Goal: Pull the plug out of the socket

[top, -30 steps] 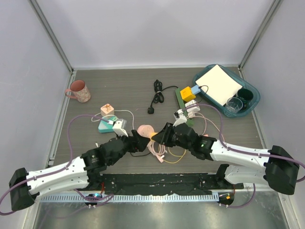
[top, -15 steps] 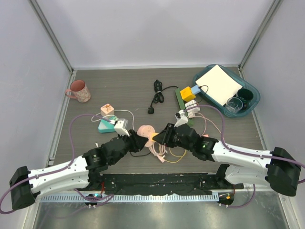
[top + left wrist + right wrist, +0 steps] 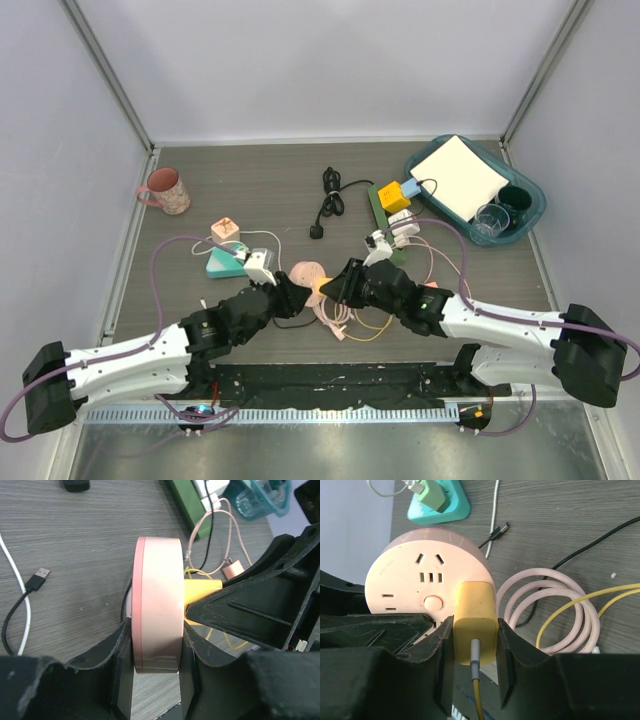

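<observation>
A round pink socket (image 3: 417, 575) is held up on edge over the table's front middle (image 3: 306, 274). My left gripper (image 3: 156, 652) is shut on the socket's (image 3: 157, 600) rim, one finger on each flat side. A yellow plug (image 3: 475, 620) sits in the socket's face, and my right gripper (image 3: 474, 645) is shut on it. In the left wrist view the yellow plug (image 3: 202, 587) shows behind the disc, between the right arm's black fingers (image 3: 250, 600). A yellow cable (image 3: 580, 605) runs from the plug. In the top view the two grippers meet, left (image 3: 290, 292) and right (image 3: 340, 285).
A coiled pink cord (image 3: 555, 610) lies right of the socket. A teal socket with a green plug (image 3: 228, 262), a pink mug (image 3: 166, 190), a black cord (image 3: 330, 200), a green power strip (image 3: 385, 205) and a teal tray (image 3: 478, 190) stand farther back. White and black USB cables (image 3: 27, 587) lie at left.
My left gripper has shut on the pink socket's rim; one second ago it stood open beside it. The right gripper has kept its hold on the plug.
</observation>
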Robot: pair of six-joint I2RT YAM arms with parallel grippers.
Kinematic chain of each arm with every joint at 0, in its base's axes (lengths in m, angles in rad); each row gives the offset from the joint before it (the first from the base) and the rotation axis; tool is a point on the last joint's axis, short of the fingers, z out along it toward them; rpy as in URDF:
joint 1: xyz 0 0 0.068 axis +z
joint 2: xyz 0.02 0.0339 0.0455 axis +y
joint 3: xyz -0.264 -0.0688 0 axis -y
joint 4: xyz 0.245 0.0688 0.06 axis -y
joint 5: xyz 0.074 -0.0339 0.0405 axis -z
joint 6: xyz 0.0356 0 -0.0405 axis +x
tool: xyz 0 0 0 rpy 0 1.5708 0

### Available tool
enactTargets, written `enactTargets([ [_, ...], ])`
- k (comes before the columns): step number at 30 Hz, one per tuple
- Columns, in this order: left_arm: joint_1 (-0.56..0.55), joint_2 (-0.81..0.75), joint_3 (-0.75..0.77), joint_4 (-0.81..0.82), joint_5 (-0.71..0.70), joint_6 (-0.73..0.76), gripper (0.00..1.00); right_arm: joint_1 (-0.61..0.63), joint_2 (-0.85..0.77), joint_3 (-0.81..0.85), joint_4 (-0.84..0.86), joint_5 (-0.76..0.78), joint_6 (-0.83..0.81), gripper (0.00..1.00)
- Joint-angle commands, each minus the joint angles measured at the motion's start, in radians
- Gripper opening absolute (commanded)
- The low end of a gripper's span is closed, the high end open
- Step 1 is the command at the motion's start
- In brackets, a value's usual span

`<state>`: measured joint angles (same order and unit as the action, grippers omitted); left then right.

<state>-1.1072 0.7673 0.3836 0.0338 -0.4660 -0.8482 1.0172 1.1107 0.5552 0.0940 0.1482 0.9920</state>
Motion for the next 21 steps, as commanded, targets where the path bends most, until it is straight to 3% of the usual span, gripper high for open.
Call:
enactTargets([
  [1, 0.003, 0.058, 0.040, -0.022, -0.077, 0.049, 0.00, 0.020, 0.034, 0.017, 0.162, 0.040, -0.076, 0.01],
  [6, 0.003, 0.108, 0.075, -0.119, -0.132, -0.008, 0.00, 0.023, 0.000, 0.054, 0.090, 0.092, -0.101, 0.01],
  [10, 0.003, 0.095, 0.055, -0.138, -0.146, -0.012, 0.00, 0.018, -0.107, -0.010, 0.069, 0.175, -0.110, 0.01],
  [15, 0.003, 0.030, 0.020, -0.127, -0.184, -0.009, 0.00, -0.011, -0.196, -0.096, 0.134, 0.105, -0.075, 0.01],
  [21, 0.010, 0.070, 0.055, -0.178, -0.197, -0.040, 0.00, 0.003, -0.137, -0.104, 0.200, 0.070, -0.071, 0.01],
])
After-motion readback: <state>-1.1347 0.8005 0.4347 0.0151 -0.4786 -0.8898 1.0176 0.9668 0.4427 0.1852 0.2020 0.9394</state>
